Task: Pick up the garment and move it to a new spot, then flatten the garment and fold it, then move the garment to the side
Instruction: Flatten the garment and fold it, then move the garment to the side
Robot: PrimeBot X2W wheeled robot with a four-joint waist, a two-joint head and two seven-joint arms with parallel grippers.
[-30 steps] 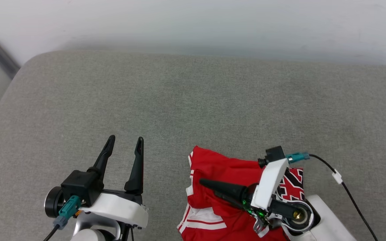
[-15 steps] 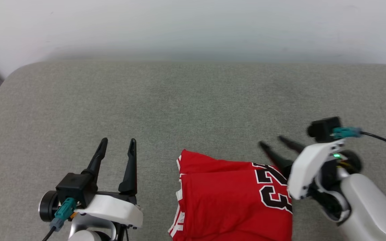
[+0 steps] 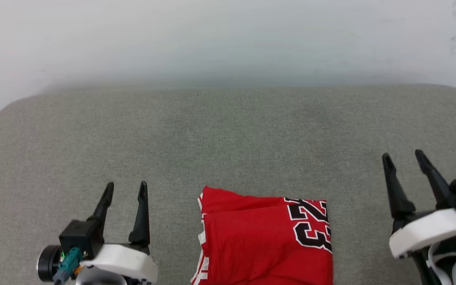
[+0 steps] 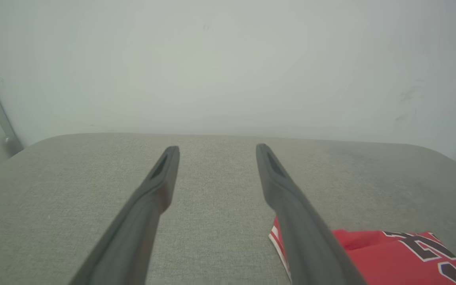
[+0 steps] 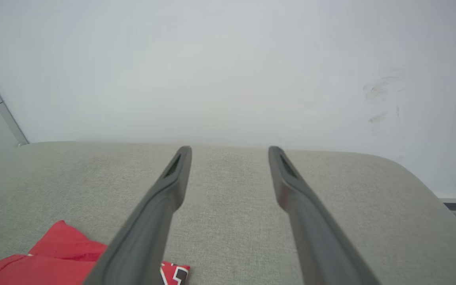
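Left gripper [image 3: 127, 184]: low on the left of the head view, both dark fingers pointing up and spread apart. Right gripper [image 3: 402, 154]: low on the right, fingers likewise parted, leaning slightly leftward. Each wrist view confirms a wide gap between the fingertips.

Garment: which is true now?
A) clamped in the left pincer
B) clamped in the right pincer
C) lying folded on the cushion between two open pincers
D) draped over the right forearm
C: the garment lies folded on the grey cushion, with the left pincer and the right pincer open on either side, apart from the fabric.
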